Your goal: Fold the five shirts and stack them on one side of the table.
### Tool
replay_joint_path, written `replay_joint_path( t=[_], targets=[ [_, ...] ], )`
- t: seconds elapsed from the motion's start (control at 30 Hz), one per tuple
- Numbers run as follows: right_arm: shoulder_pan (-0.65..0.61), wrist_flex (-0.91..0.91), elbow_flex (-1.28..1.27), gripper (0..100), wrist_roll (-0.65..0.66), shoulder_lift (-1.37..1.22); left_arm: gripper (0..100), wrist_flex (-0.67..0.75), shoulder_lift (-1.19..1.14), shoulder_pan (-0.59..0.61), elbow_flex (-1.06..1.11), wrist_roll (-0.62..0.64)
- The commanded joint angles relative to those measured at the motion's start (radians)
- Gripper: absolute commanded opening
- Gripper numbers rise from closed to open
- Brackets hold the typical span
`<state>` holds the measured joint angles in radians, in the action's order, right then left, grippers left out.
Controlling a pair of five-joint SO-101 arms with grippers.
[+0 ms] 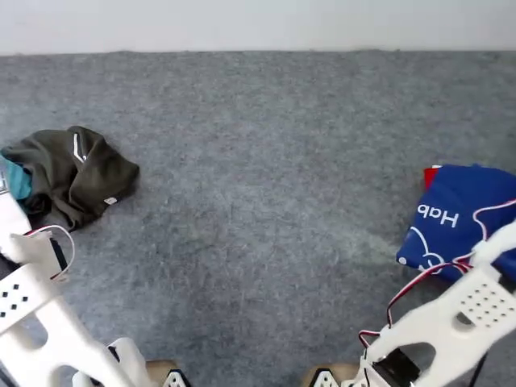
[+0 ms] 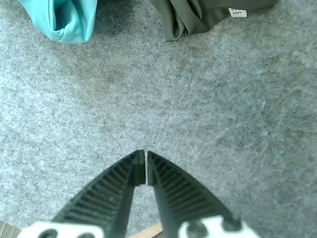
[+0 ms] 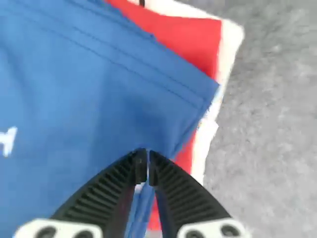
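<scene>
We see the left hand point(image 2: 146, 169) with its two fingers pressed together and holding nothing, above a bare part of the grey bench point(image 1: 266, 145). Near it, on the left side of the bench, lies a dark olive shirt point(image 1: 81, 171). It is crumpled and not folded, and it has a small white label at its edge. A teal shirt point(image 1: 16, 181) lies just beside it, touching it, at the very edge of the high view.

The right hand point(image 3: 147, 168) also has its fingers together. It hangs over a blue shirt point(image 3: 74, 89) with white print, close to its folded edge. We cannot tell whether the tips touch the cloth. The blue shirt is the top of a pile on the right side of the bench. Under it lies a red shirt point(image 3: 183, 34), and under that a white shirt point(image 3: 230, 44). Both show past the blue edge.
</scene>
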<state>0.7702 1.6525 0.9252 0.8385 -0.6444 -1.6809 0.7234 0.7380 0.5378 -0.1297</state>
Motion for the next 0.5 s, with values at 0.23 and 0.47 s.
replay_joint_path(
  t=[0.23,0.47],
  targets=[
    [-0.114,0.145,-0.025,0.9,0.006,0.294,11,0.034,0.011,0.000,-0.119,-0.114],
    [-0.206,0.145,-0.345,1.1,-0.098,0.532,18,0.080,-0.100,0.000,-0.087,-0.258]
  ],
)
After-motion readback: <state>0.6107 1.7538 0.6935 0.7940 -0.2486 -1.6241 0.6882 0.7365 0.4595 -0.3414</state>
